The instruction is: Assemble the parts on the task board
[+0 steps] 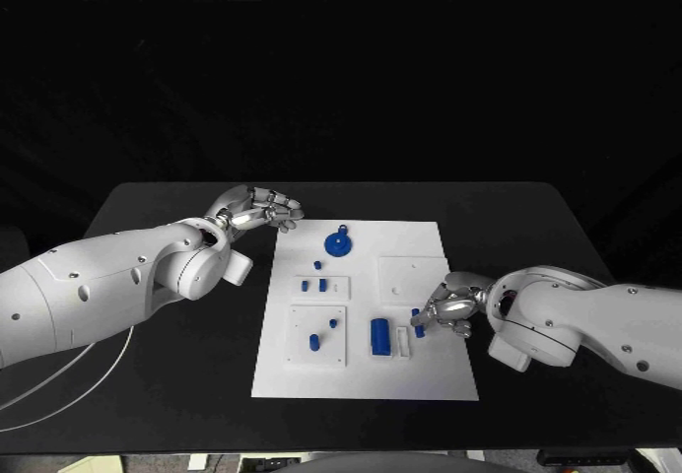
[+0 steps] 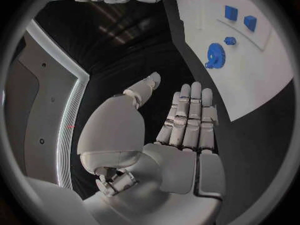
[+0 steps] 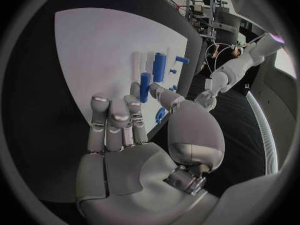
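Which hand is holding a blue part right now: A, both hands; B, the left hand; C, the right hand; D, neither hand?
C: the right hand pinches a small blue peg in its fingers over the task board, while the left hand hovers with nothing in it beside the board near the blue gear.

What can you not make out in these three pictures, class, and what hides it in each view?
- Head view: whether the right hand grips the small blue peg; its fingers cover the contact.
- Right wrist view: that blue peg's lower end, hidden behind the fingertips.
- Left wrist view: the task board is cut off by the circle's rim.
- Head view: the blue gear's teeth, too small.
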You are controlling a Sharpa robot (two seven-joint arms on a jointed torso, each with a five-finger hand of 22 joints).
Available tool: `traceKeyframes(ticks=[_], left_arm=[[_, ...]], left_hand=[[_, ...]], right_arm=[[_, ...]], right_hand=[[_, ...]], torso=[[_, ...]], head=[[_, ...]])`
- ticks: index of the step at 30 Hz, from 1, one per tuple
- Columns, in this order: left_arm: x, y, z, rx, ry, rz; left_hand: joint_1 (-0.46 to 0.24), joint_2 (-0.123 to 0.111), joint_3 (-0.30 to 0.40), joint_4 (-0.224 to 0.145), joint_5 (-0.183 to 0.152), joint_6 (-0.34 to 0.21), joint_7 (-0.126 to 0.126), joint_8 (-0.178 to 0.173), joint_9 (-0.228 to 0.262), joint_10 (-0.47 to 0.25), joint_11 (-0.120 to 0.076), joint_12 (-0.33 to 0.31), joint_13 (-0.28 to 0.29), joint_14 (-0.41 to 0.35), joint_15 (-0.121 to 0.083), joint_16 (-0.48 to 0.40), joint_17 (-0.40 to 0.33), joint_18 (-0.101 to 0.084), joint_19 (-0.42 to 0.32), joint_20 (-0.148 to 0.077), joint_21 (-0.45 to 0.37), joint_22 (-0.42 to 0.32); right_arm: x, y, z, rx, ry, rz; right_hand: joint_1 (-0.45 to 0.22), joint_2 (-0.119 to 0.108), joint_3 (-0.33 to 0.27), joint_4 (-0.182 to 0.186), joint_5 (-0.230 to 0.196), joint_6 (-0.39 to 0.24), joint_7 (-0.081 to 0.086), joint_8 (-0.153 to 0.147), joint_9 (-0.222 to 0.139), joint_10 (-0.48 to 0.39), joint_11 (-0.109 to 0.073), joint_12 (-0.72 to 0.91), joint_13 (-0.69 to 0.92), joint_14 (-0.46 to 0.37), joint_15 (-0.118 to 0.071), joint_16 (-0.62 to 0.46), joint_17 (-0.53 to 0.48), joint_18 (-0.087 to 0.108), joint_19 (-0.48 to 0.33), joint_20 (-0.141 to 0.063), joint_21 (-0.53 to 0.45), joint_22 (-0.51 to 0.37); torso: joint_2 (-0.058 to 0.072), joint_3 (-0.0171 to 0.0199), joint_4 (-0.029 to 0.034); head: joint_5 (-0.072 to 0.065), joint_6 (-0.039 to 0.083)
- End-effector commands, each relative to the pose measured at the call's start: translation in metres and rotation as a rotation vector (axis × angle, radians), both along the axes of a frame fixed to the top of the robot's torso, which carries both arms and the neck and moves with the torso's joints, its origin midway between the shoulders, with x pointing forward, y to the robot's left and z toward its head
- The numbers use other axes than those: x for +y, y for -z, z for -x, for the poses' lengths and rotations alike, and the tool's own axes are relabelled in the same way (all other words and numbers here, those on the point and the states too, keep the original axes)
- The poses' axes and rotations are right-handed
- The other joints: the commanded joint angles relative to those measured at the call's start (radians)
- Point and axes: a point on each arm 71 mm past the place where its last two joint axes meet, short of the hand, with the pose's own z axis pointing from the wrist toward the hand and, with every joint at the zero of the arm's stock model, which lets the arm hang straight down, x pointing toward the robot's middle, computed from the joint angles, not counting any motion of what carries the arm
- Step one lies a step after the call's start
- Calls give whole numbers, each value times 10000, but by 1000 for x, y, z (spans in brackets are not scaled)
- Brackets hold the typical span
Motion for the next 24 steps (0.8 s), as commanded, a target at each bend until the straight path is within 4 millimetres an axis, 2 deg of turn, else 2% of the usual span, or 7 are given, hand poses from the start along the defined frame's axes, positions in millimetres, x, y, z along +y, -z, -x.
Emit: traceKeyframes(ticks=[1,15,24], left_arm=[[-2,-1,1,-21,167,55],[-2,-1,1,-22,164,48],[-1,-1,1,-20,160,46]], left_hand=[[8,30,-19,46,-36,-51,-13,56,-12,0,-2,11,14,31,6,-57,10,126,-2,36,-65,14],[15,28,-23,44,-36,-53,-13,59,-14,-2,-1,10,15,31,6,-63,19,126,0,36,-70,19],[17,29,-24,44,-36,-53,-13,60,-14,-2,-1,10,15,32,6,-66,22,126,1,36,-72,22]], right_arm=[[4,3,2,527,-233,-72],[15,13,5,651,-635,138],[18,19,9,783,-798,179]], right_hand=[[-93,-17,-29,31,59,-40,82,14,0,34,-1,15,-12,8,-44,32,-17,188,35,-34,-37,11],[-127,13,-95,49,11,-51,84,6,-4,20,2,13,-11,2,-43,31,-20,188,22,-35,-43,17],[-121,29,-103,45,20,-53,84,4,-4,17,1,13,-10,1,-43,31,-21,188,18,-36,-44,19]], torso=[[7,7,1],[5,14,-2],[6,6,-2]], head=[[4,-6],[19,-43],[40,-70]])
